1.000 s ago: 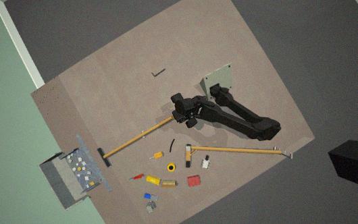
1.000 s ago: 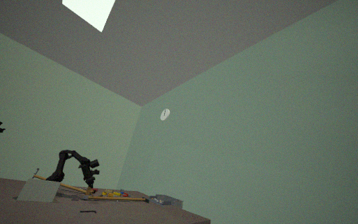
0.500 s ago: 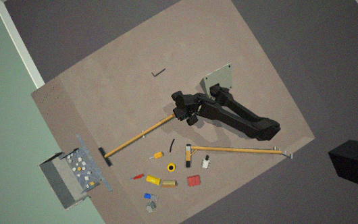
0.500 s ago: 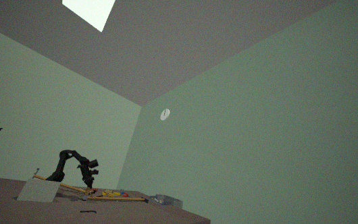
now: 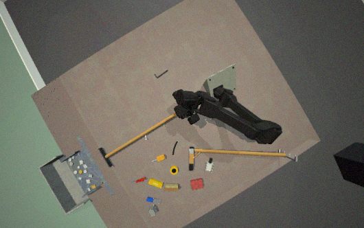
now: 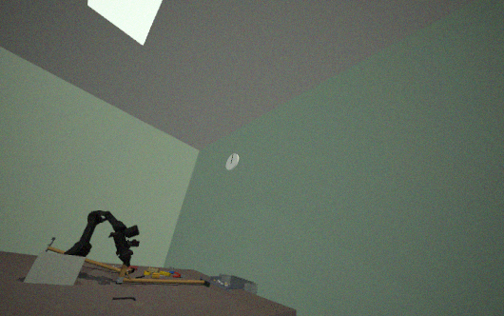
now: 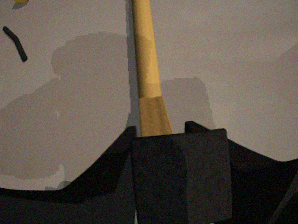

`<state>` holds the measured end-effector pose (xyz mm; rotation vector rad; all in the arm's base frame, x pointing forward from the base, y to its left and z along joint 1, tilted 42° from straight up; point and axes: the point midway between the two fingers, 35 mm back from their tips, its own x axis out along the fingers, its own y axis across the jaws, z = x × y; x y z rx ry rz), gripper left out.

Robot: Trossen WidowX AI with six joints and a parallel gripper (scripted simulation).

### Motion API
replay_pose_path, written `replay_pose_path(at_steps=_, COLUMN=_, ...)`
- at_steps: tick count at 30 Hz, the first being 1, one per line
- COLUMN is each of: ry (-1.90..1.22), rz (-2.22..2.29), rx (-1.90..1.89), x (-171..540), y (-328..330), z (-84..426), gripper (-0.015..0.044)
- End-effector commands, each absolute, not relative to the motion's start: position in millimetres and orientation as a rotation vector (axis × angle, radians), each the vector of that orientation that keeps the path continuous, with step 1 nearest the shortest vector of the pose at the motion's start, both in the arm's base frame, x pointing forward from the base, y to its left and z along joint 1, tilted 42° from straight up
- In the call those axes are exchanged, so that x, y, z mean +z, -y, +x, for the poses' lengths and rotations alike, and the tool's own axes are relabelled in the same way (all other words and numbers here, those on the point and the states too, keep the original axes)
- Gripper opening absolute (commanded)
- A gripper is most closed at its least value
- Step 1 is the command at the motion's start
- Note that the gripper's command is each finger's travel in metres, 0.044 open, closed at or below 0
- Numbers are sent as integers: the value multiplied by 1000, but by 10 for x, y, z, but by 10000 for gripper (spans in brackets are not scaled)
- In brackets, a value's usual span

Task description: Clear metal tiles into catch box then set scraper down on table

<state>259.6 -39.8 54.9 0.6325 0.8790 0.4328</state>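
Note:
My gripper [image 5: 176, 113] [image 6: 126, 265] [image 7: 160, 131] is shut on the long scraper's wooden handle [image 5: 141, 135] [image 6: 164, 281] [image 7: 147, 55], at its near end. The scraper's dark head [image 5: 105, 156] [image 6: 206, 284] is on or just above the table, on the arm's side of the bluish steel plate [image 5: 93, 159]. Several small white and orange metal tiles [image 5: 80, 172] lie in a group between the plate's near edge and the grey catch box [image 5: 59, 185] [image 6: 239, 282]. I cannot tell exactly where plate ends and box begins, or which tiles lie in the box.
A second long wooden-handled tool [image 5: 240, 152] lies to the right. An orange-handled tool [image 5: 161, 158], a yellow ring [image 5: 174, 170], a yellow block [image 5: 156, 183], a tan block [image 5: 172, 187] and a red block [image 5: 197, 184] lie nearby. A hex key [image 5: 161, 74] [image 6: 124, 299] lies opposite.

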Motion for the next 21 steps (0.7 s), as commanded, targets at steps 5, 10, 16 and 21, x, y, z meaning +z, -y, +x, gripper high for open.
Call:
replay_pose_path(at_steps=5, ry=-870, rz=629, rx=430, x=505, y=506, z=2621, gripper=0)
replay_pose_path(at_steps=10, ry=-870, rz=629, rx=431, x=459, y=554, z=2619, gripper=0)
replay_pose_path(at_steps=16, ry=-869, rz=629, rx=432, x=403, y=611, z=2614, gripper=0)
replay_pose_path(at_steps=21, ry=-869, rz=629, rx=433, x=384, y=631, z=2618, gripper=0)
